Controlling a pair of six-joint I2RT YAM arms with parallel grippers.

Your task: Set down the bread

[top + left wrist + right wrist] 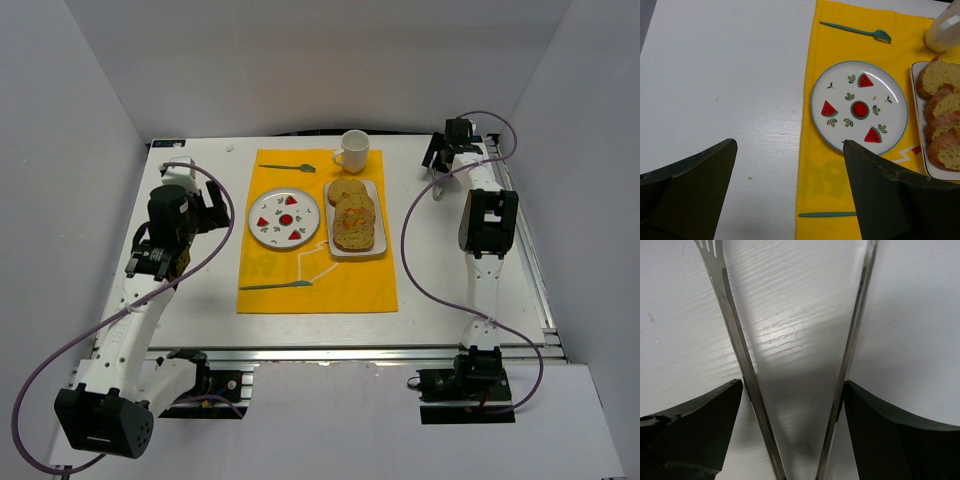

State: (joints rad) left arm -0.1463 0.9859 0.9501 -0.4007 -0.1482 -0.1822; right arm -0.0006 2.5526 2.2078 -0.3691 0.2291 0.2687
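Note:
Several slices of bread (353, 215) lie in a row on a white rectangular tray (329, 243), on the right side of a yellow mat (330, 282). The left wrist view shows the bread (945, 125) at its right edge. A round watermelon-patterned plate (284, 217) (859, 107) lies bare to the left of the tray. My left gripper (205, 205) (790, 142) hovers open over the table left of the mat, holding nothing. My right gripper (442, 160) (793, 384) is at the far right corner, its jaws wide and pressing both arms of metal tongs (732, 325) (438, 188).
A white cup (353, 150) (944, 32) stands behind the tray. A teal fork (288, 167) (855, 29) lies at the mat's back, a teal knife (277, 286) (827, 214) at its front. White walls enclose the table on three sides.

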